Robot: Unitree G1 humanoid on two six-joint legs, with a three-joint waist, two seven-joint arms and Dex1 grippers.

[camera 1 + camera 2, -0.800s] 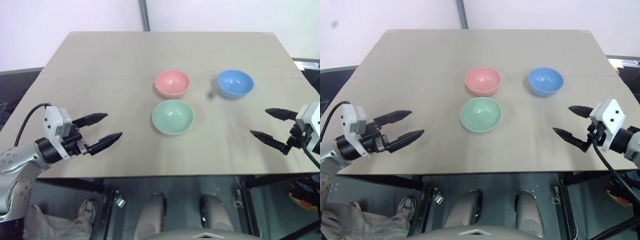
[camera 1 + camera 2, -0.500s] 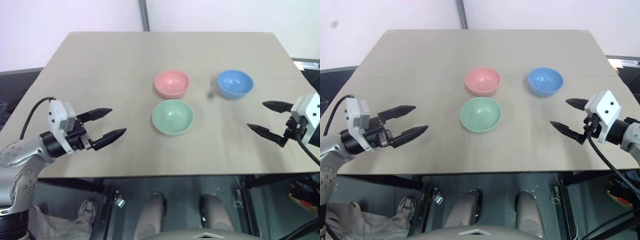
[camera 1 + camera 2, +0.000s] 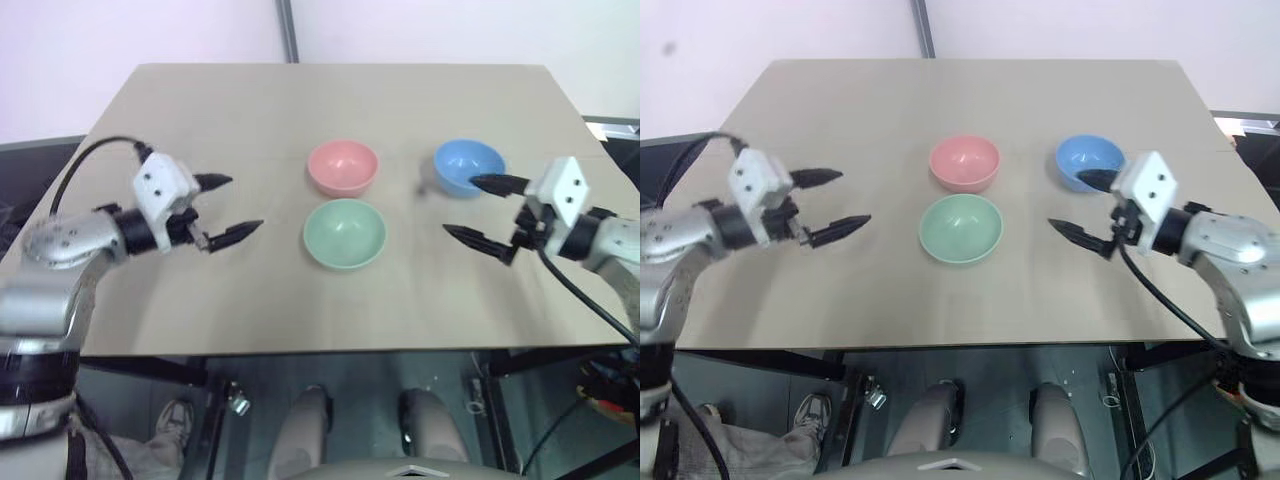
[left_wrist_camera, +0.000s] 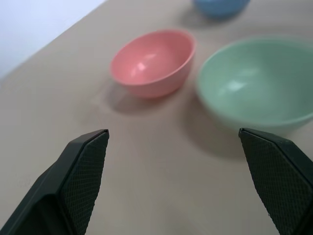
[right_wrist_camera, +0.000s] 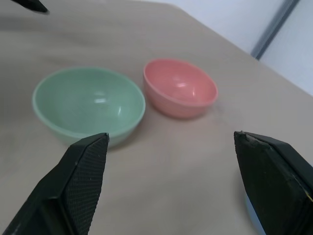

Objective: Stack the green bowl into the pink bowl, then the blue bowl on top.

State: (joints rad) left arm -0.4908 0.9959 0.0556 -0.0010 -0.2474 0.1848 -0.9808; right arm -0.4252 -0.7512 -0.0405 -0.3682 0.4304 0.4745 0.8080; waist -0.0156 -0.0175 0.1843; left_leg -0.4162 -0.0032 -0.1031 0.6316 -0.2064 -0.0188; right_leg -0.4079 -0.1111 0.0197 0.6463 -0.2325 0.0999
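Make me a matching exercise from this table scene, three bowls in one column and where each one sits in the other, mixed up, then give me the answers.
Column one:
1. green bowl
2. pink bowl
3. blue bowl

Column two:
A. far row, on the robot's right, partly behind a fingertip of the right gripper
B. nearest the robot, just in front of the pink one
C. far row, just behind the green one

Pairs: 1-B, 2-C, 3-A

All three stand apart on the table, none stacked yet.

Beige table (image 3: 250,110) against pale wall (image 3: 120,40); dark vertical post (image 3: 289,30) behind; grey floor (image 3: 360,375) below.
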